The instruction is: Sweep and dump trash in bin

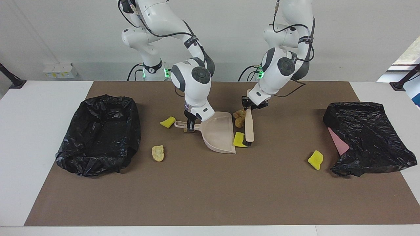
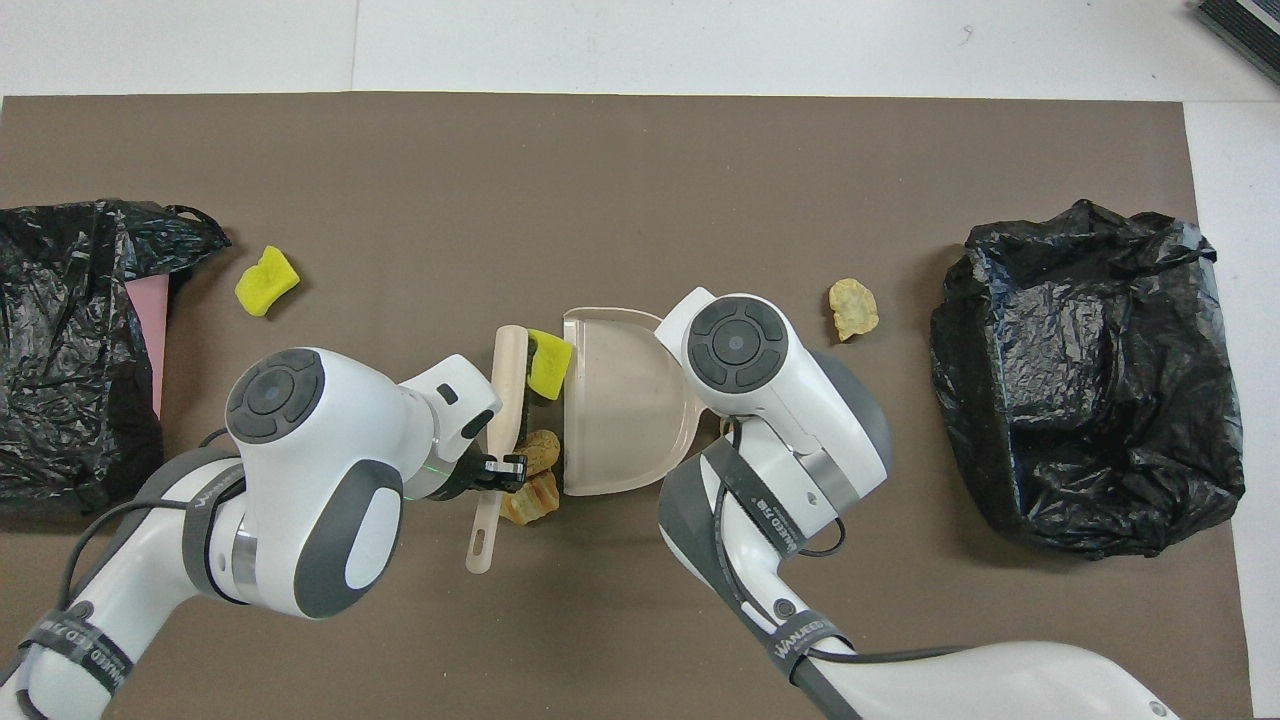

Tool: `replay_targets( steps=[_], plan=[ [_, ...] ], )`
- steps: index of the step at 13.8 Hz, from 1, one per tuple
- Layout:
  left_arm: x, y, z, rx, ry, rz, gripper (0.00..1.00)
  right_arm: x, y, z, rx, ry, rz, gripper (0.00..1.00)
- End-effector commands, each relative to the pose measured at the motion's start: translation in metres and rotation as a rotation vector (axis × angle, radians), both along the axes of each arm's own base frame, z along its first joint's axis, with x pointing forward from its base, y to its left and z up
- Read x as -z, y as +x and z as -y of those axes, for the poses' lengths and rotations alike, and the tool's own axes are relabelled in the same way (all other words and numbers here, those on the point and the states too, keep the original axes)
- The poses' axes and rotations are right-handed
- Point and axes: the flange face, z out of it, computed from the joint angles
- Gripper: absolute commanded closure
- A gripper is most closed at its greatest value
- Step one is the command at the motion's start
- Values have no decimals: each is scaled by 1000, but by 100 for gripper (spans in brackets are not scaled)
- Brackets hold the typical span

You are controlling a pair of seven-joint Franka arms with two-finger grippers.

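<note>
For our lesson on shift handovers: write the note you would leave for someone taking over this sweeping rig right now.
Left gripper: shut on the brush handle, its bristles against one yellow sponge piece and two bread chunks at the dustpan's open edge.
Right gripper: shut on the dustpan handle, pan flat on the mat.
Loose trash: a sponge piece by the pan handle, a bread chunk nearer the lined bin, a sponge piece by the other black bag.
Done: three scraps gathered at the pan.
Left: push them in, collect the rest, dump in the bin.
</note>
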Motion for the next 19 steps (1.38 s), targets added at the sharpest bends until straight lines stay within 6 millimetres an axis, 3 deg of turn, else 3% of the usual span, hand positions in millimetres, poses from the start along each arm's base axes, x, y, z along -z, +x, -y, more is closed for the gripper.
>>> replay_targets(
  steps=[1,4,7,9,13,14,16,19],
  plan=[
    [-5,5,7,-54,-142,-17,100,2,1,3,-36,-3,13,100],
    [-33,18,-10,-90,-194,12,100,2,2,5,-33,-3,13,100],
    [-69,40,-59,-71,-112,6,100,3,2,5,-34,-4,13,100],
    [-76,53,-94,-35,24,-9,100,3,2,4,-41,0,17,100],
    [-68,70,-186,-67,228,5,100,8,-3,3,-146,5,7,100],
    [-58,76,-196,-30,291,12,100,10,-6,4,-157,8,8,100],
    [-38,102,-246,-26,312,12,100,14,-10,5,-183,7,4,100],
    [-12,145,-300,68,351,40,100,14,-10,6,-183,6,1,100]
  ],
)
